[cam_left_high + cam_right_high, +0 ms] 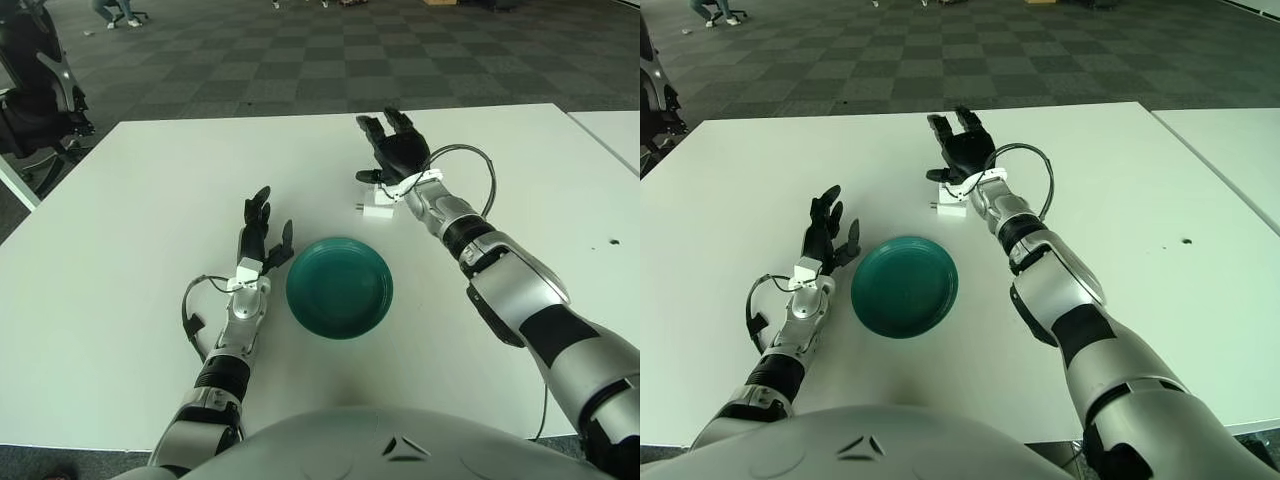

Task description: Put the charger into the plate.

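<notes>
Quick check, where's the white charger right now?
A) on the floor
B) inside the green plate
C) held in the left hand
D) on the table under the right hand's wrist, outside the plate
D: the small white charger lies on the white table, beyond the round teal-green plate, just under the wrist of the right hand, whose fingers are spread and hold nothing.

Glossy teal plate (339, 287), matt white table (140, 250)
</notes>
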Controlling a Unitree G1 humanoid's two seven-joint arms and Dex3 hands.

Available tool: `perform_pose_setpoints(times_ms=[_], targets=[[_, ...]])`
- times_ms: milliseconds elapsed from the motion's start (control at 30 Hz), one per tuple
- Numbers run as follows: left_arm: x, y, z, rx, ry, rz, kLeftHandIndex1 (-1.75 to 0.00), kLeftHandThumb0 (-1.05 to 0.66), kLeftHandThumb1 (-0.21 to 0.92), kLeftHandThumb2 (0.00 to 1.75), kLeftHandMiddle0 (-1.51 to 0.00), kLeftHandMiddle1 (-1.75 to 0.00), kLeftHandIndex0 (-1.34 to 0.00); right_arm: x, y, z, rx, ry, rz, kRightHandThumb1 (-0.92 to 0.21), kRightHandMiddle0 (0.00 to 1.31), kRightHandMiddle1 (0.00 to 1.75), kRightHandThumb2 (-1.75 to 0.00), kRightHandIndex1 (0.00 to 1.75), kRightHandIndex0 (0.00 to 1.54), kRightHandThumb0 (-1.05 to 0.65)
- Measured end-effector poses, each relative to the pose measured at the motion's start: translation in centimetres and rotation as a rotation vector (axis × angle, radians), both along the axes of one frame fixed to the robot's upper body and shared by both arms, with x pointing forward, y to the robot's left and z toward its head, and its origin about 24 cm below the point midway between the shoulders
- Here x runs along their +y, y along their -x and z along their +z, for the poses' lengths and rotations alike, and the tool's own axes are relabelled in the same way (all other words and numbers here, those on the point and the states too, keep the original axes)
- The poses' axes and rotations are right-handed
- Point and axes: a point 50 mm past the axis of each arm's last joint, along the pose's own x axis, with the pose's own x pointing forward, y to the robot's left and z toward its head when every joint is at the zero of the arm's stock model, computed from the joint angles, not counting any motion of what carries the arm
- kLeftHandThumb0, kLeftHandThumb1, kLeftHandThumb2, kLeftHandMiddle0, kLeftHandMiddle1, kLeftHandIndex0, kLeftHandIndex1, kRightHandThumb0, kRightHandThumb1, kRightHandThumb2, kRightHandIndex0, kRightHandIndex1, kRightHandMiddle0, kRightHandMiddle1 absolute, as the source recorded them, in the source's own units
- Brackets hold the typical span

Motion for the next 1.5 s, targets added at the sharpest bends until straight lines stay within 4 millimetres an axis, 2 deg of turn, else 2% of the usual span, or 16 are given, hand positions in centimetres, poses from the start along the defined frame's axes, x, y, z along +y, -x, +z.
perform_pose_setpoints(times_ms=[300,633,867,1233,1500], targets=[[-0.2,0.1,-0.1,0.005,0.004,0.0,-0.54,-0.83,0.92,0.71,-0.27,-0.01,0.0,-0.3,-0.6,0.2,0.04,0.124,-0.043,-0.92,0.0,0.32,-0.67,0.0,0.18,-0.98],[-0.5,0.1,-0.2,0.015,0.015,-0.001,-0.53,-0.82,0.92,0.72,-0.27,0.0,0.0,1.8,-0.6,0.4,0.063,0.206,-0.005,-0.92,0.0,0.31,-0.68,0.0,0.17,-0.97],[-0.9,0.0,0.0,0.01,0.027,-0.004,-0.57,-0.82,0.92,0.75,-0.28,-0.01,0.0,2.8,-0.1,-0.6,0.109,0.239,0.019,-0.92,0.0,0.34,-0.73,0.01,0.19,-0.99],[-0.9,0.1,-0.1,0.014,0.019,-0.006,-0.61,-0.83,0.92,0.79,-0.28,-0.01,0.0,1.9,0.2,-2.1,0.2,0.284,-0.014,-0.92,0.0,0.32,-0.9,0.0,0.18,-1.05],[-1.0,0.1,-0.1,0.013,0.014,-0.007,-0.63,-0.83,0.92,0.79,-0.29,-0.01,0.0,1.5,1.1,-4.1,0.272,0.299,-0.022,-0.92,0.0,0.31,-0.96,0.01,0.19,-1.05]])
